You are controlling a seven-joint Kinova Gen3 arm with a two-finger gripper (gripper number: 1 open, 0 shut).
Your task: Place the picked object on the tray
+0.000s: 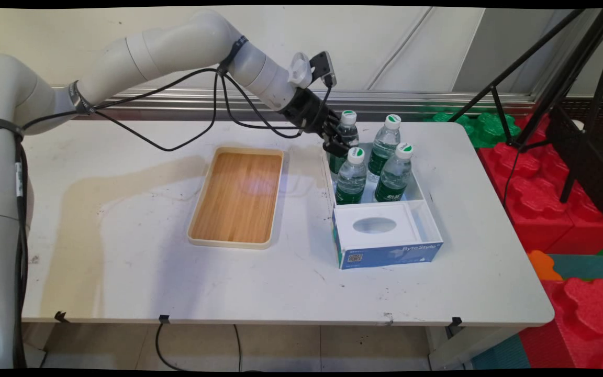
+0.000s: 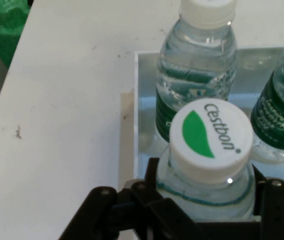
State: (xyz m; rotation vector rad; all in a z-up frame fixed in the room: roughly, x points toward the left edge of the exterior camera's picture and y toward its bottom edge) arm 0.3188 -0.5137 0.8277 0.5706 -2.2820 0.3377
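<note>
Clamped around the shoulder of the far-left bottle (image 2: 209,150) – gripper (image 1: 336,142), fingers (image 2: 151,175) pressed to both sides. Standing in the white box (image 1: 421,195) beside three other bottles (image 1: 394,173), right of the wooden tray (image 1: 238,196).

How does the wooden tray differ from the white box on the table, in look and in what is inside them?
The wooden tray is shallow, with a brown wood-grain floor and cream rim; the white box is deeper, with a blue printed front. The tray holds nothing; the box holds four water bottles, and the pincer grips the back-left bottle. Both are rectangular and lie flat on the table.
</note>
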